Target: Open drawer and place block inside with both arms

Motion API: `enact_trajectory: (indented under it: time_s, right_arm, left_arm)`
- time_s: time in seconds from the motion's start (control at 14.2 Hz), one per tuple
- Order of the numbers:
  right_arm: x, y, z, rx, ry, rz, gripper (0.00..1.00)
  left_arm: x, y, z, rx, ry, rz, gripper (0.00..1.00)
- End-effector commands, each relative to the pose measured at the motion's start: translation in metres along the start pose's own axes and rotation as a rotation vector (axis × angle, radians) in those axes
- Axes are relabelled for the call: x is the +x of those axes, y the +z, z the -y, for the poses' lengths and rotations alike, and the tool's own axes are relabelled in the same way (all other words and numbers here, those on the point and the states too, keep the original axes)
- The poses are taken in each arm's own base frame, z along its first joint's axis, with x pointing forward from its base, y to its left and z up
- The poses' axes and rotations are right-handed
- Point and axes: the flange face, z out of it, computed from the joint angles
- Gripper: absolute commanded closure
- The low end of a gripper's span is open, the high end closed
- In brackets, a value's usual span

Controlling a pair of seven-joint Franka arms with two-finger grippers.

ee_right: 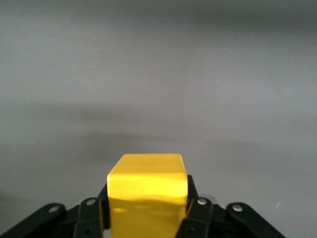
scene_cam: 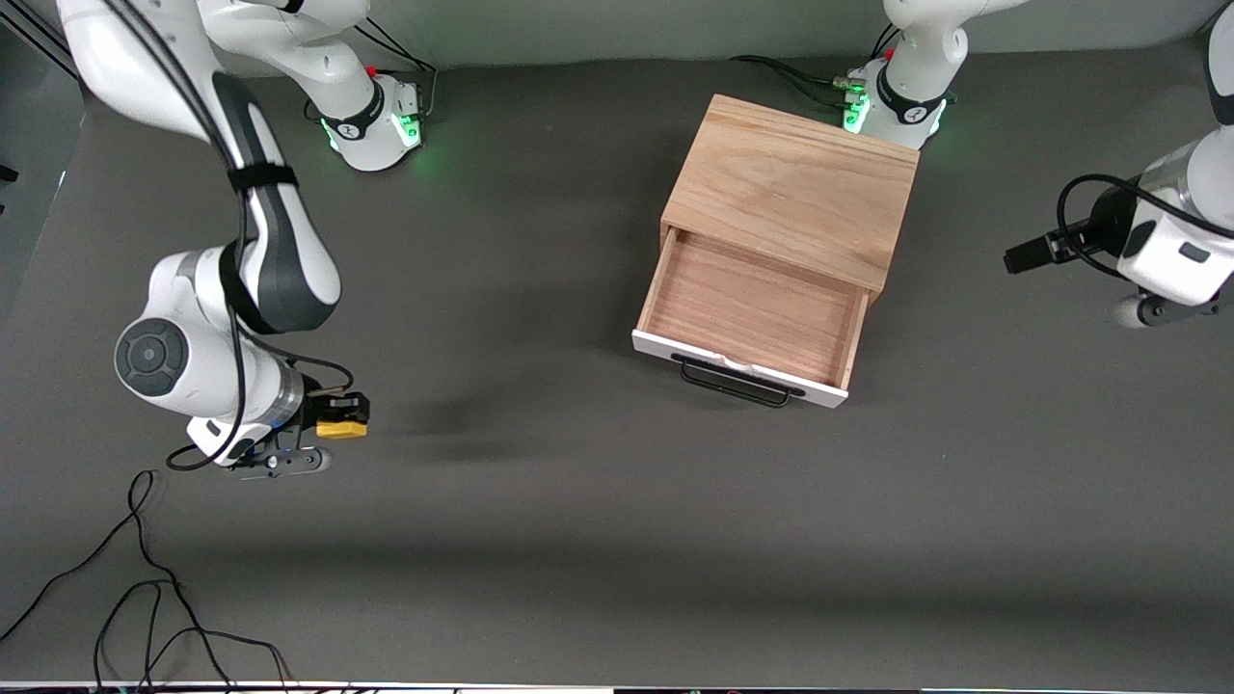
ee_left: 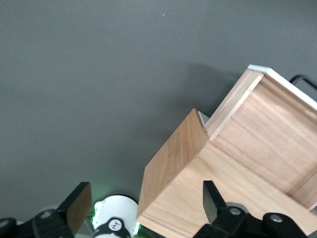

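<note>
The drawer stands pulled open from the light-wood cabinet. Its wood interior is bare, and its white front and black bar handle face the front camera. My right gripper is shut on the yellow block and holds it over bare table toward the right arm's end, well apart from the drawer. In the right wrist view the block sits between the fingers. My left gripper is open and empty, held up beside the cabinet toward the left arm's end. The left wrist view shows its spread fingers, the cabinet and the open drawer.
Loose black cables lie on the dark table near the front camera at the right arm's end. The arms' green-lit bases stand along the table edge farthest from that camera, one right beside the cabinet's back corner.
</note>
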Motion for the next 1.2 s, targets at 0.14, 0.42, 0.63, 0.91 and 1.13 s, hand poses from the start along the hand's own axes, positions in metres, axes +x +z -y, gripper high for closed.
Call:
enact_trajectory:
  time_s: [0.14, 0.42, 0.63, 0.91, 1.13]
  right_arm:
    - [-0.024, -0.086, 0.136, 0.078, 0.215, 0.014, 0.67]
    - [-0.077, -0.091, 0.300, 0.126, 0.332, -0.021, 0.67]
    - [-0.106, -0.060, 0.392, 0.167, 0.350, -0.065, 0.67]
    - [-0.143, 0.006, 0.464, 0.204, 0.359, -0.098, 0.67]
    - [-0.154, 0.045, 0.481, 0.178, 0.376, -0.084, 0.67]
  left_arm:
    - [-0.031, 0.009, 0.008, 0.068, 0.170, -0.071, 0.00]
    - [-0.023, 0.003, 0.013, 0.041, 0.170, -0.092, 0.00]
    - [-0.017, -0.002, 0.015, 0.031, 0.229, -0.100, 0.00]
    - [-0.014, -0.012, 0.030, 0.001, 0.231, -0.119, 0.00]
    - [-0.017, -0.015, 0.015, -0.003, 0.264, -0.125, 0.00]
